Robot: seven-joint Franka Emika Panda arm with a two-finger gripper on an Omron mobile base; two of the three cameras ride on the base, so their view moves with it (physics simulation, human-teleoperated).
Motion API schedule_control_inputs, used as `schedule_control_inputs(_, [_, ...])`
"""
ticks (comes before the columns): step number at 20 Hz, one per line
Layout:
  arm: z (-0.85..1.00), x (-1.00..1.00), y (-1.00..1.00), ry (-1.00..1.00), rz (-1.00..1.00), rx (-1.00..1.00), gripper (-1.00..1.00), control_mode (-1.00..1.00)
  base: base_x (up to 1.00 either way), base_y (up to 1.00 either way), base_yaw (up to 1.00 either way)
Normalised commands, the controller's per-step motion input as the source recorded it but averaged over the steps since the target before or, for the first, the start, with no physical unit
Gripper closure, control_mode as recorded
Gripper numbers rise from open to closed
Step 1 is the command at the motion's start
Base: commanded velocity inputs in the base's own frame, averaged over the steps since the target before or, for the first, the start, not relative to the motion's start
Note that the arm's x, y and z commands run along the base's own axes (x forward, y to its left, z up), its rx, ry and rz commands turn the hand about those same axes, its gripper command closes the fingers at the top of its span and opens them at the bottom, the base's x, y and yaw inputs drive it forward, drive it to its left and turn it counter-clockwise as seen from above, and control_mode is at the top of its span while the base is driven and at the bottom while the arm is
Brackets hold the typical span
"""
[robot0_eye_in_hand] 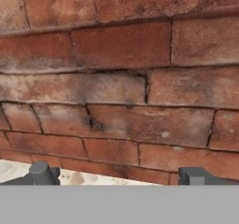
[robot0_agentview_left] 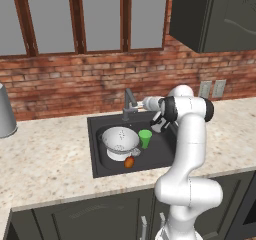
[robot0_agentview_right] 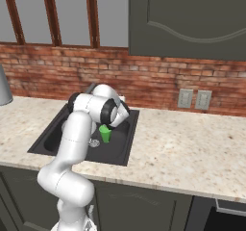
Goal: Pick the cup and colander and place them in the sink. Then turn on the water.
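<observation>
The colander [robot0_agentview_left: 120,139] and the green cup [robot0_agentview_left: 145,138] both sit inside the sink [robot0_agentview_left: 95,149], the cup just right of the colander and a small orange item [robot0_agentview_left: 129,162] in front of them. The pincer [robot0_eye_in_hand: 116,175] is spread wide, holding nothing, facing the brick wall [robot0_eye_in_hand: 121,78] behind the sink, near the faucet [robot0_agentview_left: 129,104].

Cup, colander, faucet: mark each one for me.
cup [robot0_agentview_left: 145,138], left base view, on its green side wall.
colander [robot0_agentview_left: 120,140], left base view, on the perforated inner bowl.
faucet [robot0_agentview_left: 130,101], left base view, on its angled neck.
</observation>
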Motion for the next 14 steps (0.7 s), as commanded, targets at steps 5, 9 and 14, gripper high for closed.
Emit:
schedule_control_inputs(5, [0.00,0.00,-0.39,0.00,0.00,0.05,-1.00,-1.00,0.00,0.00,0.00])
schedule_control_inputs(9, [0.00,0.00,-0.45,0.00,0.01,0.01,-1.00,-1.00,0.00,0.00,0.00])
schedule_control_inputs(14, [0.00,0.00,-0.46,0.00,0.05,-0.01,-1.00,-1.00,0.00,0.00,0.00])
